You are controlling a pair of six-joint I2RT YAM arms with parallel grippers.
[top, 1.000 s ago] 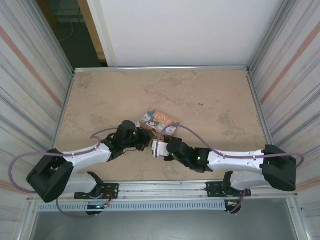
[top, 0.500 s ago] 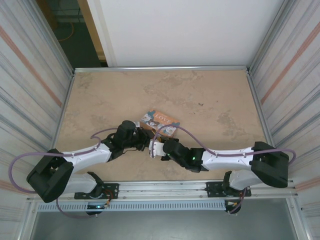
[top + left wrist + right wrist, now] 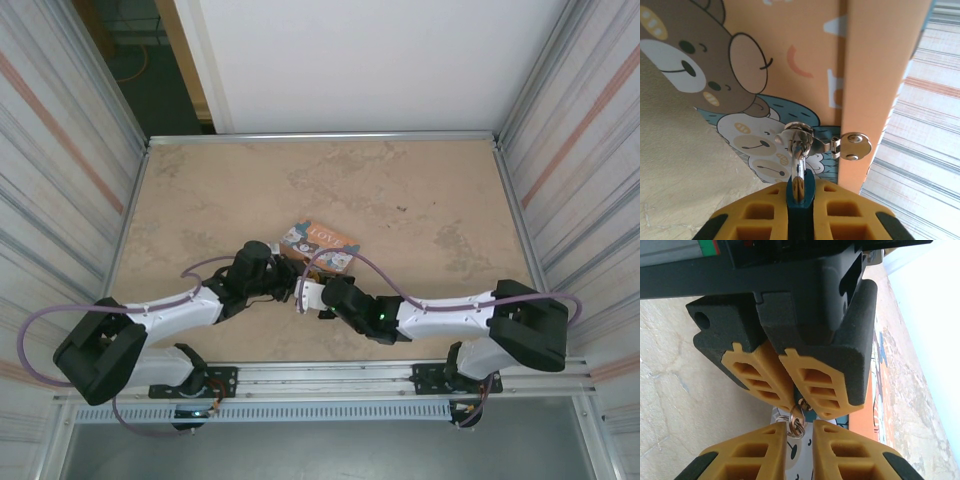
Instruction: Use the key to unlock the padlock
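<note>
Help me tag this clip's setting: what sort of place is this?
Probably a robot test cell: a beige tabletop, striped walls on both sides, and a left arm and right arm bolted to an aluminium rail.

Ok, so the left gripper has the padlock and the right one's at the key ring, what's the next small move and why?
Probably close the right gripper on the key ring. The ring hangs at the tips of its parted fingers, close to the left gripper, which is clamped on the padlock hooked through the hasp on the box. That should let it start unlocking.
</note>
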